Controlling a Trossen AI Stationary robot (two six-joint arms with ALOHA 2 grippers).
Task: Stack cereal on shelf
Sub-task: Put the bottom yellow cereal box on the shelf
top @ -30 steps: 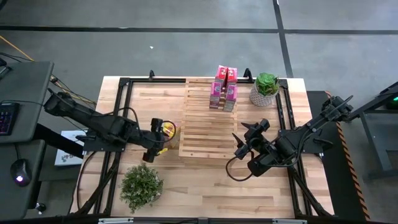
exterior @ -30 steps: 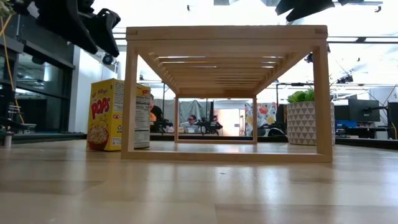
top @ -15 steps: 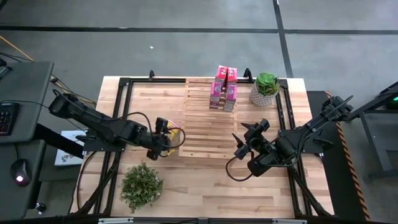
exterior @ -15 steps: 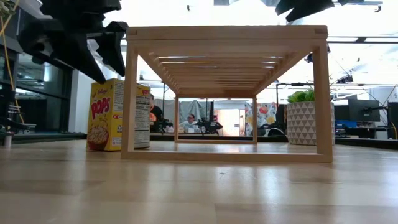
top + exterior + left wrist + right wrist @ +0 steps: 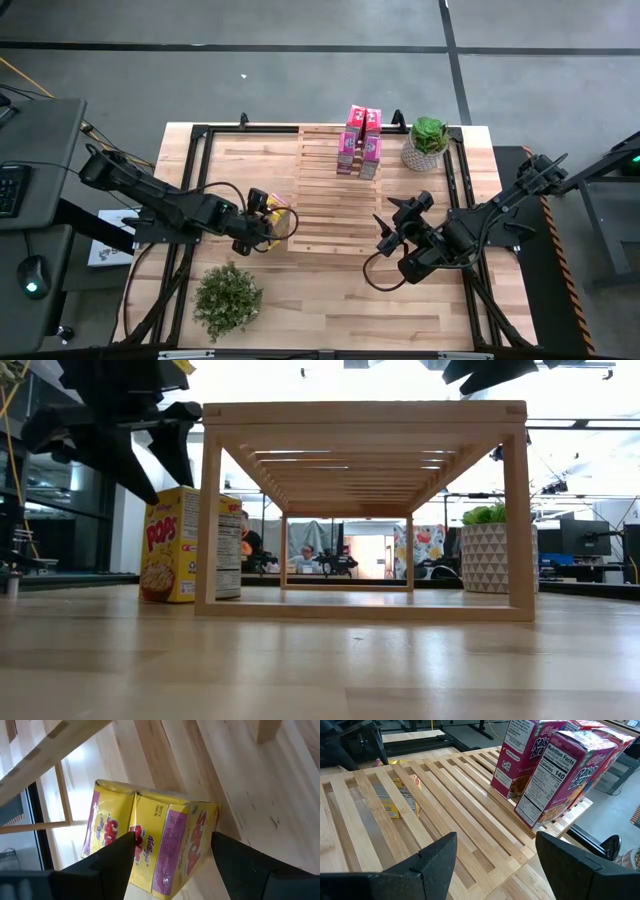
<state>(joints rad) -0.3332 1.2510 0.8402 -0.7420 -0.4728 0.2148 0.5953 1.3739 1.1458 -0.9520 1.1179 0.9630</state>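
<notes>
We see the left hand, its dark blunt fingers spread open on either side of a small yellow rectangular cardboard cereal box with red lettering, which stands on the pale plank tabletop just beside the slatted pale wooden shelf. The right hand hangs open near the shelf's other side, gripping nothing. Glossy pink-magenta cardboard cereal boxes stand atop the shelf's far end.
</notes>
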